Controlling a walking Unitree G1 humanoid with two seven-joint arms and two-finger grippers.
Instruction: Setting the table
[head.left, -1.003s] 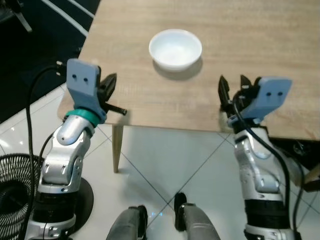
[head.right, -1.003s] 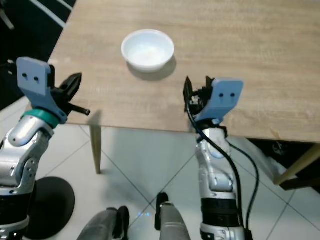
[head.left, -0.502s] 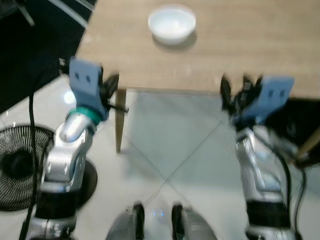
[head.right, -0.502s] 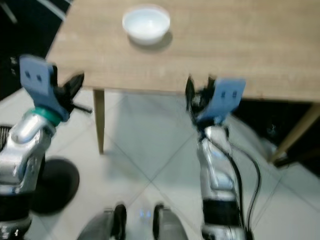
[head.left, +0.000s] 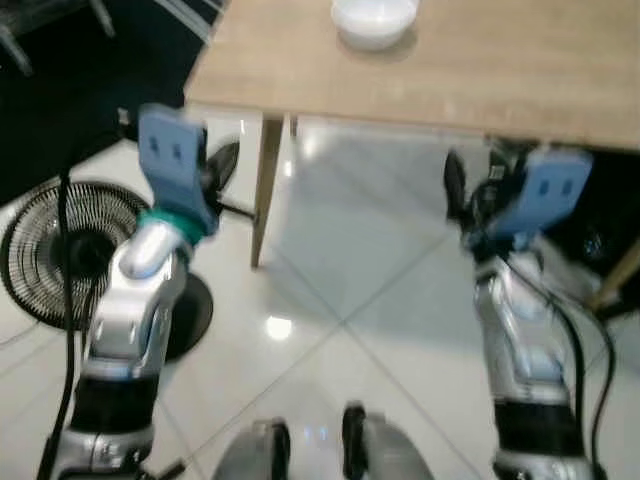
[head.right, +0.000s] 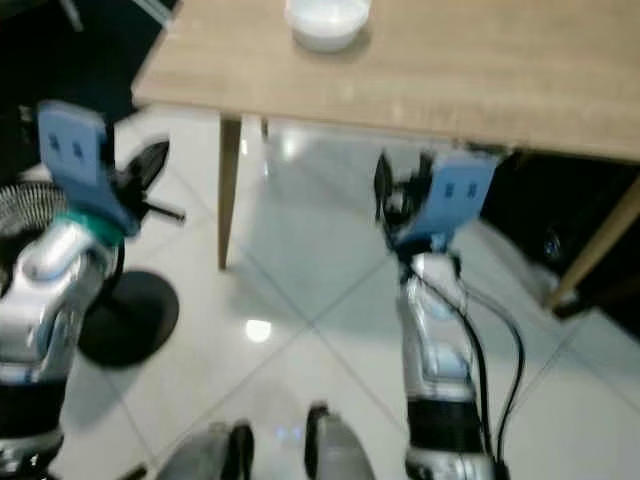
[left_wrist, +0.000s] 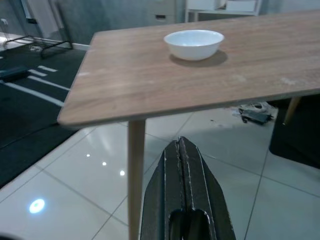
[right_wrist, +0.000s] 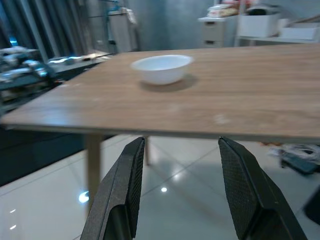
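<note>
the robot has backed off from the wooden table (head.left: 480, 70), and the change from a second ago is plain: then both grippers sat at the table's near edge, now they hang over the white tiled floor (head.left: 350, 270) with the table edge well ahead of their fingertips. the white bowl (head.left: 374, 19) has slid up to the top of the head views (that is the camera moving, not the bowl), and it sits on the tabletop near the left corner, well beyond both sets of fingers. the left gripper (left_wrist: 183, 165) has its two black fingers pressed flat together, nothing between them, pointing toward the table leg (left_wrist: 136, 175) with the bowl (left_wrist: 193, 44) far ahead and above. the right gripper (right_wrist: 182, 195) is spread wide, fingers (right_wrist: 125, 190) well apart and empty, the bowl (right_wrist: 162, 67) seen out past the tips on the tabletop. a black fan (head.left: 60, 250) now shows more fully on the floor beside the left arm. the head views are a little blurred.
</note>
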